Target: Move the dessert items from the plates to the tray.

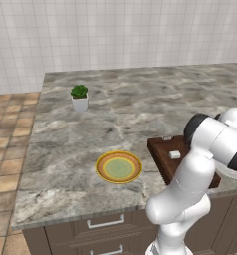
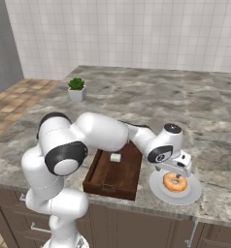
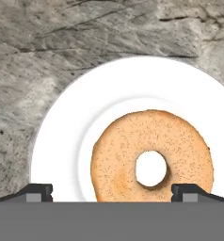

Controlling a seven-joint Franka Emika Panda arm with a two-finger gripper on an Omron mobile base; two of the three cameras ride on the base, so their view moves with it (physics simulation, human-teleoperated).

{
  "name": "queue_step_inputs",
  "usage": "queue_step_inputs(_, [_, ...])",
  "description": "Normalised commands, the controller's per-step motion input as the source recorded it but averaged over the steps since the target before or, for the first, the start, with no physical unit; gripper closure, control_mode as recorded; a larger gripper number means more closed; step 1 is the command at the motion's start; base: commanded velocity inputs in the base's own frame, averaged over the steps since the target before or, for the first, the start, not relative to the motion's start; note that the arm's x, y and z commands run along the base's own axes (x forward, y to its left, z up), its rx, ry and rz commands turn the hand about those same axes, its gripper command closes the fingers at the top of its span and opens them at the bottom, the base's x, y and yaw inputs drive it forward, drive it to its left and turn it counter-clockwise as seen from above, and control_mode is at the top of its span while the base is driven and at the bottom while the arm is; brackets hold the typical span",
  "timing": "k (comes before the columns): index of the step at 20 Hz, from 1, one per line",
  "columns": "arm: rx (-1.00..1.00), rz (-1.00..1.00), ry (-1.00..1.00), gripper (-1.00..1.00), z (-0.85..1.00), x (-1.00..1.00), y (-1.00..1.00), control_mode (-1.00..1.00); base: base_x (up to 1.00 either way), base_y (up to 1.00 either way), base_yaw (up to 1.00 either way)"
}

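Donut [image 3: 151, 160] dead ahead in my hand view, tan-orange, lying flat on the white plate [image 3: 81, 117], a little off the plate's middle toward the lower right of the picture. My end effector [image 3: 111, 192] hangs right above it with the two dark fingertips [image 3: 36, 192] spread wide, one past the donut's left edge over bare plate and the other by its right side, gripping nothing. From the right base view I see the end effector [image 2: 178, 168] hovering over the donut [image 2: 175, 182], which sits on the white plate [image 2: 192, 193] near the front edge of the worktop [image 2: 205, 121]. How much air is left between fingertips and glaze I can't quite judge from up here. Just beside the plate, to its left in that view, lies the dark wooden tray [image 2: 112, 177], and the small pale cube [image 2: 115, 157] is already resting inside it toward the far end. On my left base view the same cube [image 1: 175, 155] shows in the tray [image 1: 160, 154], partly behind my arm. Further left on the marbled worktop sits the yellow-rimmed plate [image 1: 118, 167] with its green centre, nothing on it. Well back stands the little potted plant [image 1: 79, 97].
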Motion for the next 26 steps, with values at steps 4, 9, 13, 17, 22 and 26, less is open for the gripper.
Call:
queue_step_inputs(4, [0.0, 0.01, 0.0, -1.0, 0.0, 0.02, -0.02, -1.0, 0.0, 0.0, 0.0])
queue_step_inputs(9, [0.0, 0.03, 0.03, -1.0, -0.17, 0.0, 0.0, -1.0, 0.0, 0.0, 0.0])
queue_step_inputs(13, [0.03, 0.04, 0.03, -1.0, -0.3, 0.0, 0.0, -1.0, 0.0, 0.0, 0.0])
queue_step_inputs(17, [0.02, 0.05, 0.05, -1.0, -0.35, 0.0, 0.0, -1.0, 0.0, 0.0, 0.0])
queue_step_inputs(22, [0.0, 0.03, 0.01, -1.0, -0.26, 0.0, 0.0, -1.0, 0.0, 0.0, 0.0])
queue_step_inputs(26, [0.0, 0.04, 0.0, -1.0, -0.13, 0.0, 0.0, -1.0, 0.0, 0.0, 0.0])
